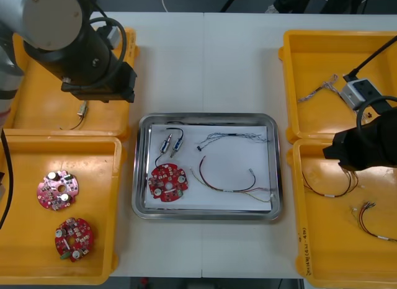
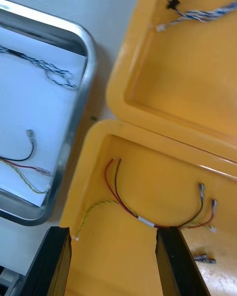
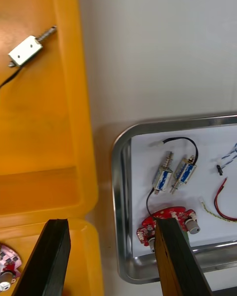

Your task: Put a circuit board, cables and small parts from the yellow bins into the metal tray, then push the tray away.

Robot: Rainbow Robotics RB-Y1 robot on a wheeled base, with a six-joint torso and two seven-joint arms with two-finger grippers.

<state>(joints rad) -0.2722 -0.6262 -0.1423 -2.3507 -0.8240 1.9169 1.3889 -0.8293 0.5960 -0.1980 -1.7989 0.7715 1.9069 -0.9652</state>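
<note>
Sitting mid-worktop (image 1: 229, 59), the shiny metal tray with its white inside (image 1: 208, 117) already holds a round red circuit board (image 1: 167, 182), two small metal parts (image 1: 173, 142), a twisted blue and white cable (image 1: 236, 137) and a red and yellow cable (image 1: 226, 183). The near-left yellow bin (image 1: 18, 239) has two more red boards (image 1: 57, 190), the near-right yellow bin (image 1: 310, 264) some loose cables (image 2: 128, 209). The left fingers (image 3: 54, 256) hang wide apart, gripping nothing, over the far-left yellow bin (image 1: 37, 109) at its inner wall beside the tray; the right fingers (image 2: 170, 261) are spread wide too, empty, above those loose cables.
</note>
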